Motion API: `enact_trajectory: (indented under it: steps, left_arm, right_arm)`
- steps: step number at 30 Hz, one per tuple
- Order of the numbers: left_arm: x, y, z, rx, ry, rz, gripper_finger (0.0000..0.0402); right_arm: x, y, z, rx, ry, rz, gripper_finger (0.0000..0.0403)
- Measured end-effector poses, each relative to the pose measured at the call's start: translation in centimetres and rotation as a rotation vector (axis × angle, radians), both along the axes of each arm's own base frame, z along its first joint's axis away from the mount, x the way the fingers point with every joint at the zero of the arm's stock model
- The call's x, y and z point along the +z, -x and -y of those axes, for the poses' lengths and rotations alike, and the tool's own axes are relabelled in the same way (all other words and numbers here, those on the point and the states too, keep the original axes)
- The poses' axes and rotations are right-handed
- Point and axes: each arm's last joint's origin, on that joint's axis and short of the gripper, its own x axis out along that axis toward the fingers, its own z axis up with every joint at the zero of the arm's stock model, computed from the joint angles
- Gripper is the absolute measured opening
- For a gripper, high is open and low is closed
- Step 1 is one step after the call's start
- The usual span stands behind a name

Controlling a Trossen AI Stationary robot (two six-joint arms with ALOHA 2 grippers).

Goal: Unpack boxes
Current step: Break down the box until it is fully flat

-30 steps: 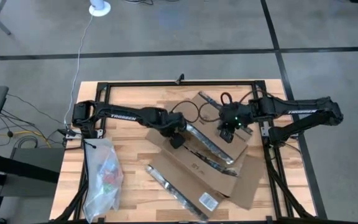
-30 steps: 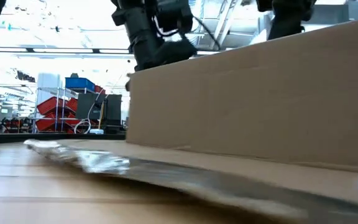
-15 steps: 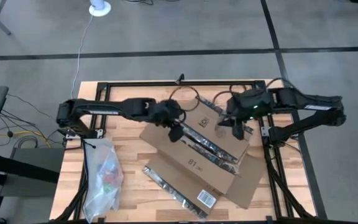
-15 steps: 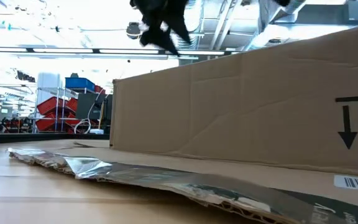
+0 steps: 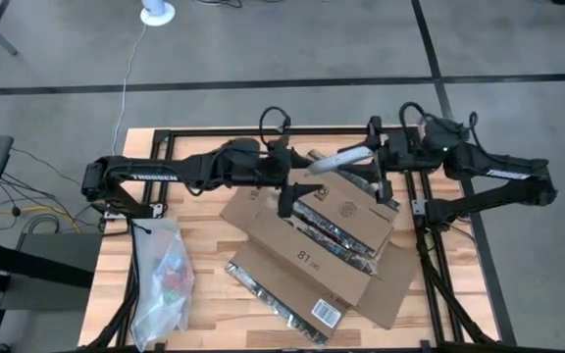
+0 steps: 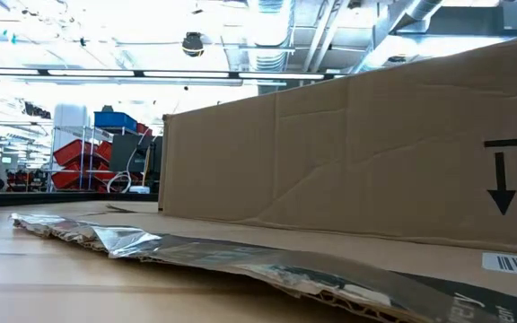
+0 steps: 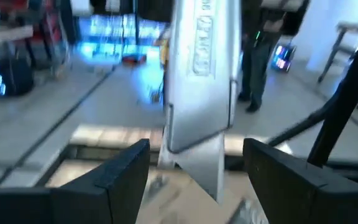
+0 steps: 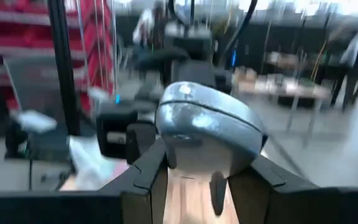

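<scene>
The brown cardboard box (image 5: 312, 240) lies open mid-table with its flaps spread; in the low view its wall (image 6: 357, 152) fills the frame. A long silver-grey tool (image 5: 337, 159) hangs above the box's far side, with my right gripper (image 5: 369, 155) shut on its right end. My left gripper (image 5: 297, 175) is open at the tool's other end. In the left wrist view its fingers (image 7: 126, 165) stand on either side of the tool (image 7: 201, 81), apart from it. My right gripper pinches the tool's rounded end (image 8: 188, 152) between its two fingers. The fingers come level from the table's right and lie along the tool. The tool is lifted clear above the box, roughly level, with its free end (image 5: 314, 167) pointing toward the table's left.
A clear plastic bag (image 5: 162, 275) with colourful contents lies at the front left. Crumpled silvery tape strips (image 6: 106, 235) run along the box flaps. A black frame rail (image 5: 224, 129) borders the table's far edge.
My right gripper has risen out of the box and gone toward the far edge, and the silver-grey tool now shows in it. My left gripper has risen and gone toward the far edge to the tool's free end. The box slid and turned a little at first, then stayed still.
</scene>
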Motion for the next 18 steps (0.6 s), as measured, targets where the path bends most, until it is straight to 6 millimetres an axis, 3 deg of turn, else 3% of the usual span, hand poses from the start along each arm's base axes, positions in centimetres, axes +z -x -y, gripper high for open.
enact_trajectory:
  steps: [8, 18]
  left_arm:
    - [2.1, 0.1, -0.1, -0.002, -0.038, 0.218, 0.0242]
    - [2.6, 0.2, 0.1, 0.001, -0.08, 0.27, 0.0242]
  right_arm:
    - [-0.3, -2.1, 0.0, 0.05, 0.017, 0.075, 0.0116]
    - [-0.5, -4.1, -0.2, 0.058, 0.033, 0.146, 0.0116]
